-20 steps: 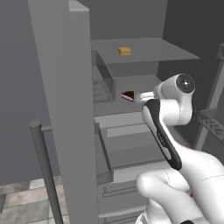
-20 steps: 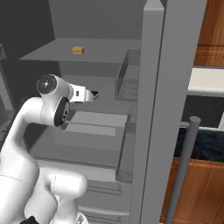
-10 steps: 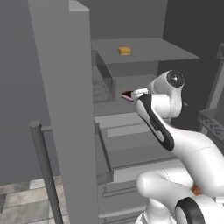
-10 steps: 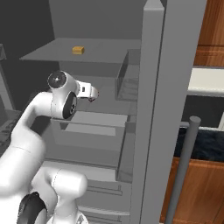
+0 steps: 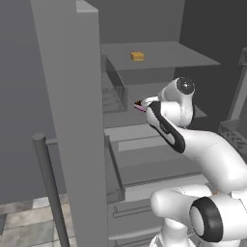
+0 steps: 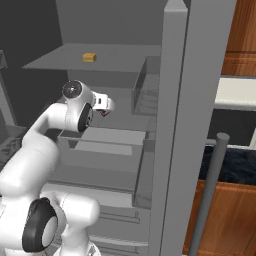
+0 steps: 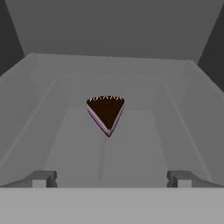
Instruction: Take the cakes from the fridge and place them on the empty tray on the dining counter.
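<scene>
On grey fridge shelf point(image 7: 144, 148), dark wedge cake point(image 7: 106, 112), pink-edged, gripper point(image 7: 111, 178) open

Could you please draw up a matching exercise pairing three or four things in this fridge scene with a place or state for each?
Things:
1. orange-tan cake block
2. dark brown cake wedge
3. gripper
4. fridge door handle

Places or states:
A. open, with nothing between its fingertips
B. lying on the upper fridge shelf
C. upright bar at the front edge of the open door
D. lying on the lower shelf, straight ahead of the fingertips, point towards them

Pairs: 1-B, 2-D, 3-A, 4-C
</scene>
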